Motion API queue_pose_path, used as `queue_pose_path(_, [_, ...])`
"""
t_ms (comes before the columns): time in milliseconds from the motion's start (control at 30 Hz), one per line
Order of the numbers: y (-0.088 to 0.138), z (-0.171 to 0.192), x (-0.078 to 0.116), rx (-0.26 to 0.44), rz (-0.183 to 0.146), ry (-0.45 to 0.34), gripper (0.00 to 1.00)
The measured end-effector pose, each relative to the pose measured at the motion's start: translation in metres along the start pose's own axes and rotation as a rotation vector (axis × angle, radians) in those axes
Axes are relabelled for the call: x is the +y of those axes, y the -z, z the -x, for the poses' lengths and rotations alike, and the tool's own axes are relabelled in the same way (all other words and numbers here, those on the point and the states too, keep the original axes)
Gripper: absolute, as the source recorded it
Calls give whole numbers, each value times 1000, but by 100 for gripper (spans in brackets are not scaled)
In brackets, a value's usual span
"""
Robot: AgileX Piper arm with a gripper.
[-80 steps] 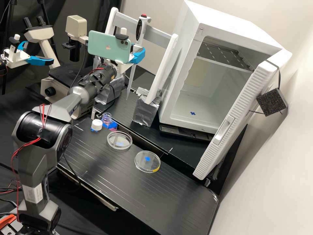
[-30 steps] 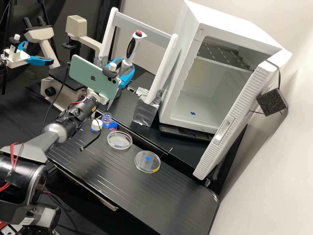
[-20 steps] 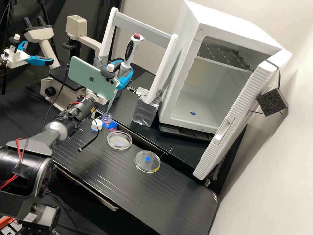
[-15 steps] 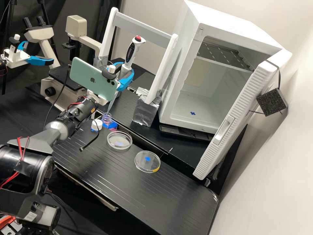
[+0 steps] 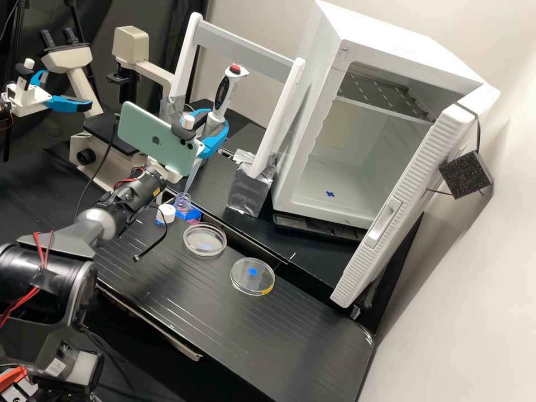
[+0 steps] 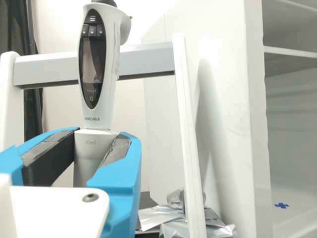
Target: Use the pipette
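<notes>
One tilted pipette, clamped in the claw, handle above it, tip below

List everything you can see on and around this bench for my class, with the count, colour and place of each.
Pipette: one, white, red button, in the gripper, its tip at the bottle's mouth
Bottle: one, clear, blue and pink low down, on the bench
Cap: one, white, beside the bottle
Dishes: two, clear, on the bench
Rack: one, white and grey, behind the pipette
Foil: silver, around the rack's feet
Incubator: one, white, open, beside the rack
Block: one, black, by the incubator's door
Microscope: one, cream and black, behind the phone
Bench: one, black, under the dishes
Phone: one, green, on the arm
Second gripper: one, white and blue, far left
Arm: one, grey
Gripper: one, white with blue fingers, around the pipette
</notes>
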Motion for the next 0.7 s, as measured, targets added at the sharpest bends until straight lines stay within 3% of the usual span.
queue_pose_path(700, [-13,26,-35,17,84,49,0])
